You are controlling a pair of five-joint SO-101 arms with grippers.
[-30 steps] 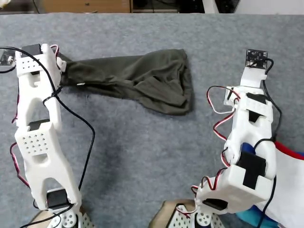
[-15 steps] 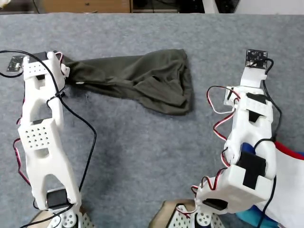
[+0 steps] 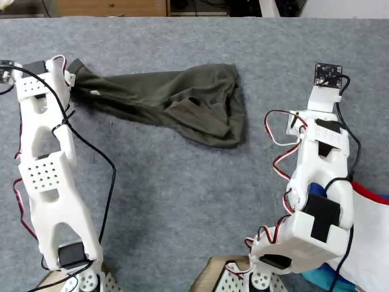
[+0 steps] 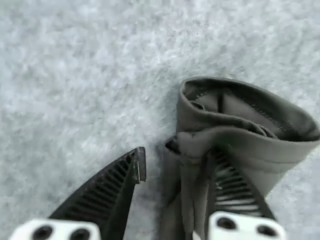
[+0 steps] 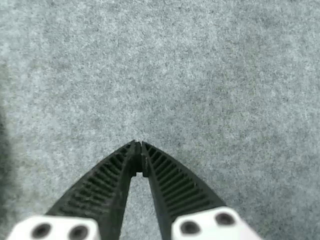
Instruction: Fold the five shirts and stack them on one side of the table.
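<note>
I note one dark olive shirt (image 3: 176,106) lying crumpled on the grey table (image 3: 182,201), its narrow end touching the tip of the left arm (image 3: 45,158) and its bunched bulk near the middle. The right arm (image 3: 319,176) stands well apart from it, partly covering white, red and blue cloth (image 3: 372,243) at the near right corner.

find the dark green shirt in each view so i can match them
High view: dark green shirt stretched across the far middle, toward the left arm.
Left wrist view: dark green shirt bunched, draped over one finger of the left gripper.
Right wrist view: grey mat ahead of the right gripper.
Shared landmark: that grey mat.
</note>
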